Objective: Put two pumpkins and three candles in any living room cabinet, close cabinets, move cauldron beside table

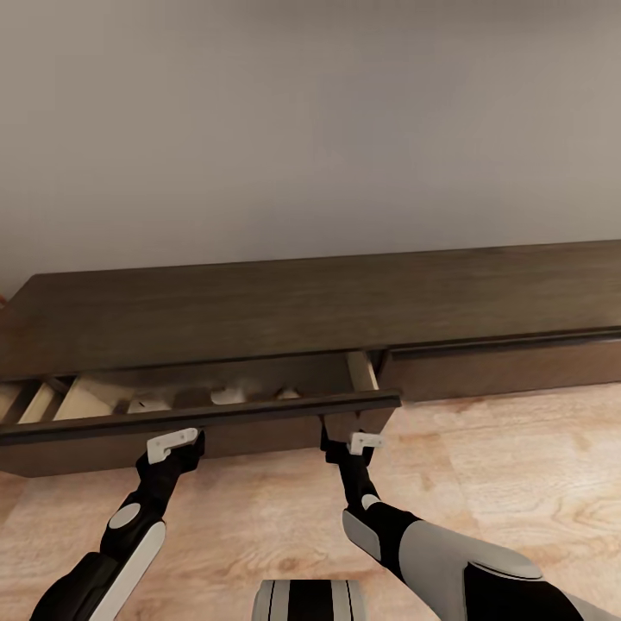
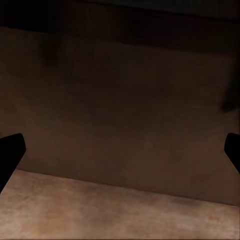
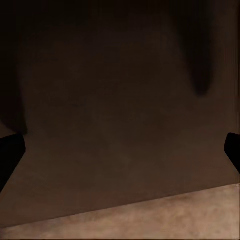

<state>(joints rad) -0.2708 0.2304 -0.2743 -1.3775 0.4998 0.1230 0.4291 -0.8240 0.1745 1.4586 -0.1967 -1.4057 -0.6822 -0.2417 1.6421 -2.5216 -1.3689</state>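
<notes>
Wood floor [image 1: 483,466], cabinet [image 1: 345,302] drawer ajar

Ahead of me: plain pale grey wall [image 1: 310,121], bare, filling the upper half of the head view. Below: light wood-plank floor [image 1: 483,466] w/ warm tan grain, running L to R; same floor seen in both wrist views [image 2: 100,210].

Dark brown wood cabinet [image 1: 285,302] – pale beige interior, light wood-grain floor [image 1: 483,466]

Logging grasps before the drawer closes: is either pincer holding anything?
Nothing is held: left pincer and right pincer are open, at the pulled-out drawer front.
</notes>
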